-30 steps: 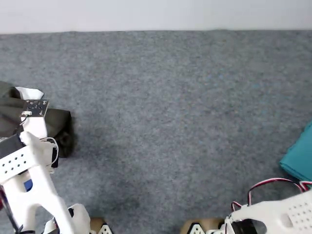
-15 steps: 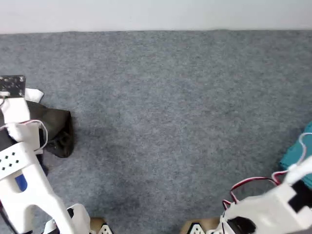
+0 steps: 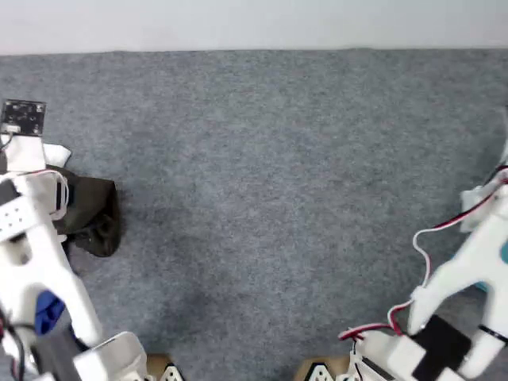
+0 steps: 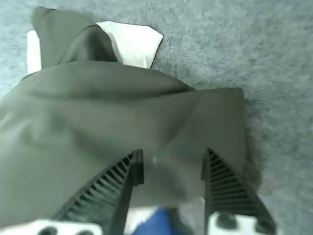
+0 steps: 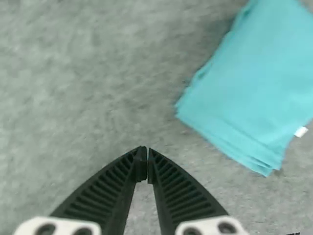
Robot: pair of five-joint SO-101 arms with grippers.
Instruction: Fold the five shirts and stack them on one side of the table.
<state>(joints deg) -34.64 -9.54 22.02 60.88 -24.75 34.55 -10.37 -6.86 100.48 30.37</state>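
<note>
A dark olive shirt lies crumpled at the table's left edge, on top of a white shirt whose corner sticks out. In the high view the olive shirt shows beside the left arm, with the white corner behind it. My left gripper hangs open just above the olive cloth, fingers apart. A folded teal shirt lies at the table's right edge. My right gripper is shut and empty above bare carpet, a short way from the teal shirt's corner.
Grey carpet-like table cover spreads between the two arms. A pale wall runs along the far edge. The right arm stands over the right edge and hides most of the teal shirt in the high view.
The left arm has shifted away from the near edge, over the olive shirt. The right arm has swung up and to the left, now covering the teal shirt in the high view.
</note>
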